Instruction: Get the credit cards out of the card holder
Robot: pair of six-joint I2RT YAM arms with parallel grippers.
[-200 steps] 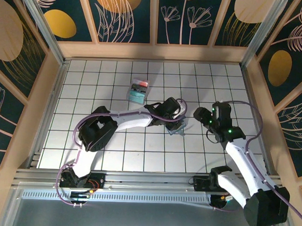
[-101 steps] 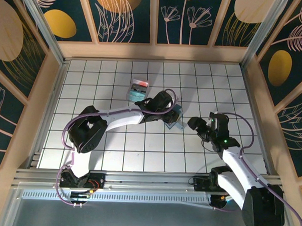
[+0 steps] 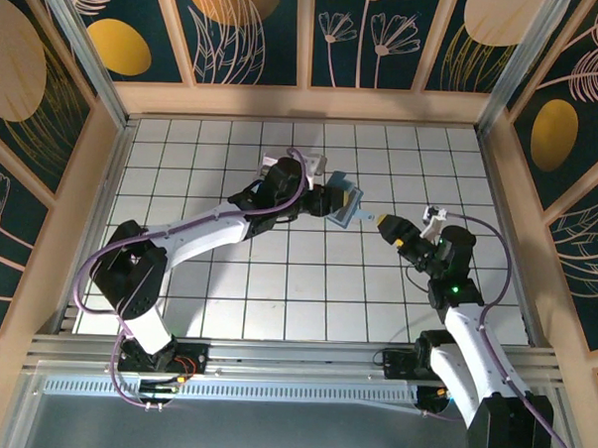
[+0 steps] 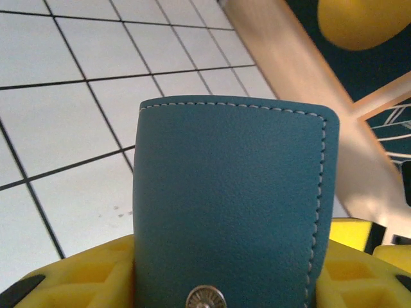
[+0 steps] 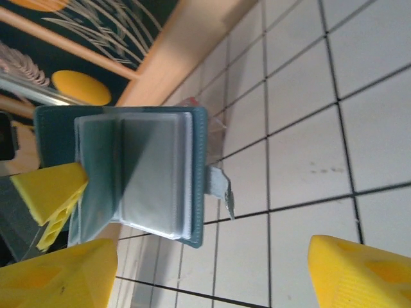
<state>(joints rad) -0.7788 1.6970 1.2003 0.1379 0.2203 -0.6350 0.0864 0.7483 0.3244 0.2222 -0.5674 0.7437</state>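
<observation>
My left end effector (image 3: 330, 203) pinches card holder (image 5: 138, 170) aloft, opened rightward for access | right end effector (image 3: 410, 225) spread, empty, holder ahead

1. We take this for a robotics lab test cell: a closed booth built around a work table, not a home or a shop.
2. A white tabletop ruled with a dark square grid (image 3: 227, 290) lies inside a pale wooden frame (image 3: 304, 103).
3. Dark teal wall panels printed with line-drawn flowers and gold discs (image 3: 267, 54) stand on three sides like a staged backdrop.
4. Bare aluminium rails (image 3: 293, 355) run along the near edge, and there we see a white-and-black jointed left robot arm (image 3: 194, 234) and its matching right robot arm (image 3: 478, 336) mounted.
5. Loose purple cables (image 3: 77, 294) loop beside the arms.
</observation>
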